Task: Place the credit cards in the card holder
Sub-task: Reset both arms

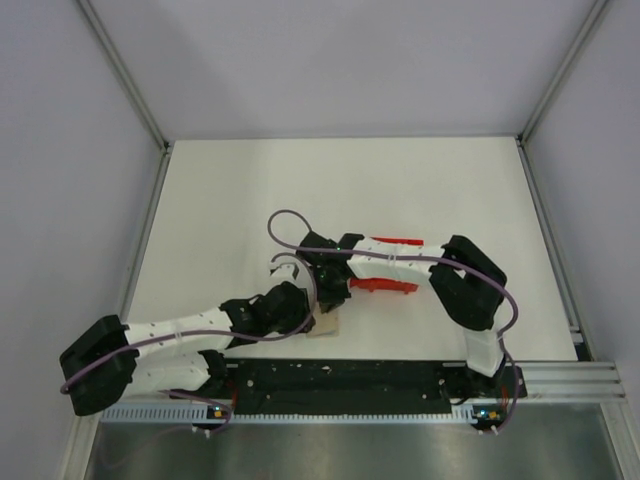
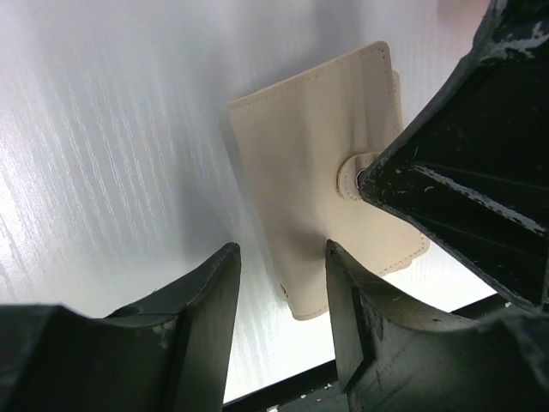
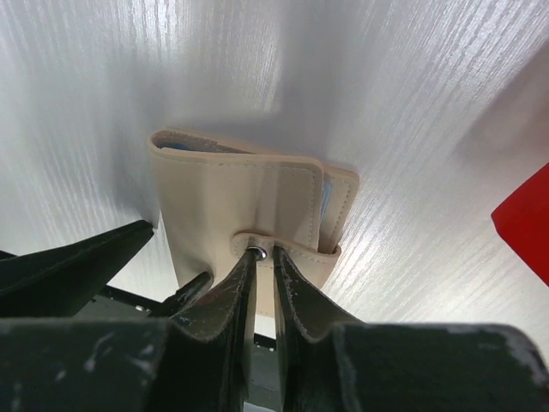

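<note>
The card holder (image 2: 317,163) is a beige wallet lying folded shut on the white table, its strap closed over the snap; it also shows in the top view (image 1: 326,326) and the right wrist view (image 3: 223,197). A pale blue credit card edge (image 3: 325,204) peeks out of its fold; no other cards are in view. My right gripper (image 3: 264,251) is shut with nothing between the fingers, its tips resting on the snap tab. My left gripper (image 2: 281,249) is open and empty, hovering over the wallet's near corner.
A red tray (image 1: 392,284) lies just right of the wallet, partly under the right arm, and its corner shows in the right wrist view (image 3: 527,225). The black base rail (image 1: 350,378) runs close in front of the wallet at the table's near edge.
</note>
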Controlling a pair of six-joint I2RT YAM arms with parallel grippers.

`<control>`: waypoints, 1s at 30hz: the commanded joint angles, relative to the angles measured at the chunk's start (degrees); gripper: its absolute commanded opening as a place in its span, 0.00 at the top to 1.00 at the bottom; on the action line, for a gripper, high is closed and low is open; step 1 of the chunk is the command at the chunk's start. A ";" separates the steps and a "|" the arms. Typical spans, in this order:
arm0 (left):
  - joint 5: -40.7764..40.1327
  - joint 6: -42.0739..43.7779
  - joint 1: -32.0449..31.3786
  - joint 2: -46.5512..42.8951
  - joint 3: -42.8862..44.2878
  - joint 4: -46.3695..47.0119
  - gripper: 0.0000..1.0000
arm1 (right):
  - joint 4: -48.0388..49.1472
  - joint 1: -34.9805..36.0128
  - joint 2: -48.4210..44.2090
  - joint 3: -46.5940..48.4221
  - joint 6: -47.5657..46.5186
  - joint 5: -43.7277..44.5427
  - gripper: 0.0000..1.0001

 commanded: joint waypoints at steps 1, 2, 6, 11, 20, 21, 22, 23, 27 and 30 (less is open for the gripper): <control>-1.76 0.19 -0.16 -0.64 -1.61 -5.37 0.49 | 0.33 0.03 2.20 -3.01 -2.32 14.29 0.87; -2.11 0.19 -0.16 -0.82 -1.17 -6.06 0.47 | 1.64 -0.05 0.01 -2.66 -3.46 13.67 0.87; -5.01 0.63 -0.16 -3.01 1.73 -9.57 0.25 | 7.36 -0.06 -12.03 -3.27 -5.67 13.84 0.84; -9.93 1.07 0.10 -7.32 6.03 -14.15 0.02 | 10.53 -1.37 -22.67 -9.58 -6.38 16.56 0.59; -14.06 2.66 1.69 -8.29 13.51 -18.81 0.02 | 11.50 -6.99 -43.59 -28.56 -4.70 23.68 0.21; -14.85 2.66 1.77 -8.73 13.60 -18.99 0.02 | 11.50 -7.35 -46.13 -29.80 -5.31 24.73 0.20; -15.12 3.00 2.04 -9.25 13.86 -18.64 0.02 | 11.50 -7.79 -48.85 -31.20 -6.02 25.44 0.18; -15.21 3.62 2.30 -9.52 14.04 -18.38 0.02 | 11.50 -7.88 -51.06 -32.43 -6.55 26.66 0.16; -17.40 4.76 2.83 -9.17 15.79 -18.81 0.02 | 11.85 -7.88 -60.11 -36.83 -7.08 31.94 0.11; -19.25 4.77 2.92 -8.56 17.03 -19.78 0.02 | 11.76 -7.88 -65.48 -39.29 -7.17 36.24 0.04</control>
